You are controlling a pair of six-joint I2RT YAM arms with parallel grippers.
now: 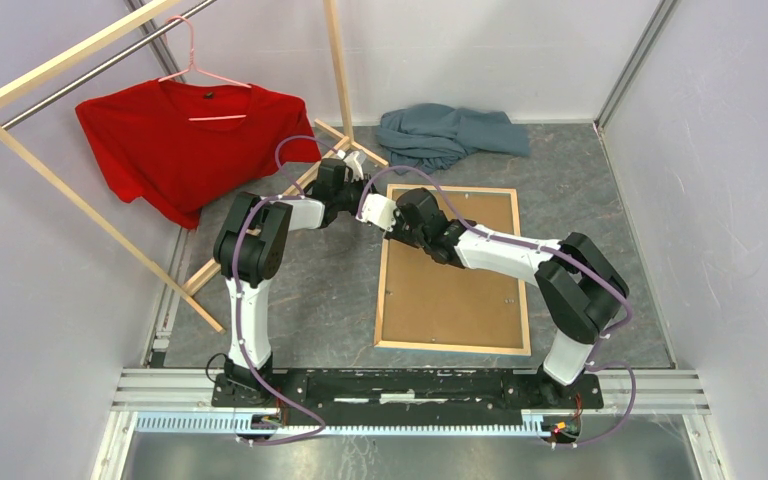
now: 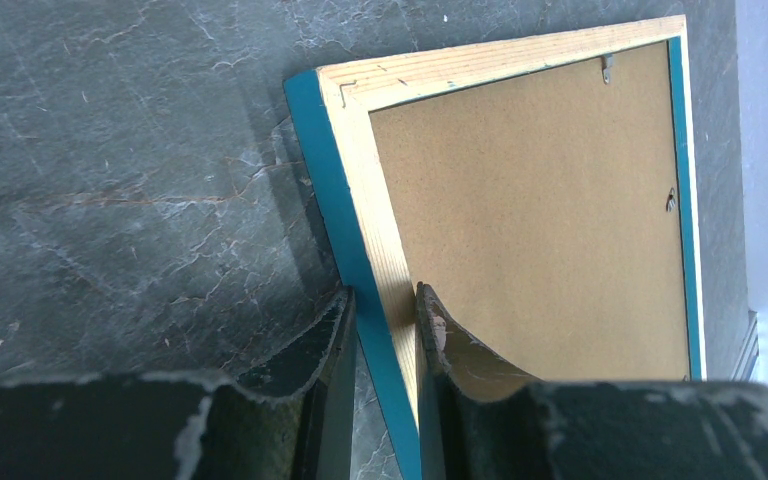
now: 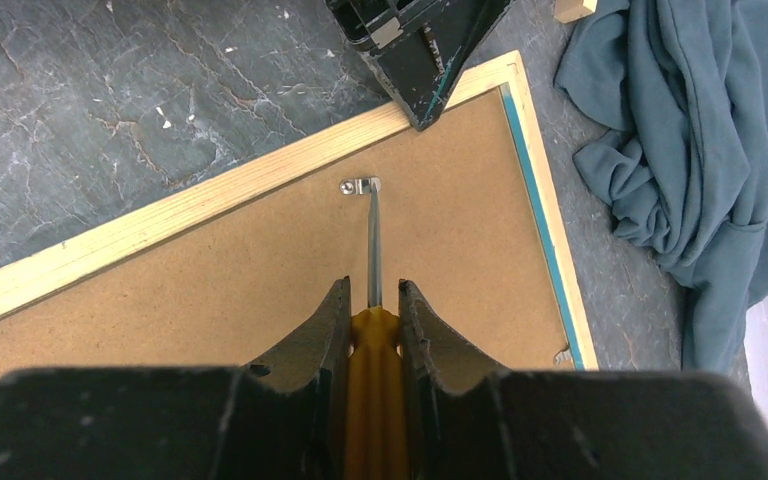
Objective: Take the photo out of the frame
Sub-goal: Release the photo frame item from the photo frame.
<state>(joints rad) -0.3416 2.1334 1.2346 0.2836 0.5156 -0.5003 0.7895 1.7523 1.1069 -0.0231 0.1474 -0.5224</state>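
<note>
The frame (image 1: 383, 290) lies face down on the dark floor, pale wood back edges up, with the brown backing board (image 1: 450, 290) in it. The photo is hidden under the board. My left gripper (image 1: 365, 195) is shut on the frame's left rail near its far left corner; in the left wrist view the gripper (image 2: 382, 300) clamps the blue side and wood back of the frame (image 2: 375, 200). My right gripper (image 3: 373, 290) is shut on a yellow-handled screwdriver (image 3: 373, 360), whose tip touches a metal clip (image 3: 360, 186) on the backing board (image 3: 210, 280).
A blue-grey cloth (image 1: 450, 135) lies bunched just beyond the frame's far edge. A wooden clothes rack (image 1: 80, 205) with a red T-shirt (image 1: 185, 140) on a hanger stands at the left, its foot reaching toward the frame. Walls close in on the left, right and far sides.
</note>
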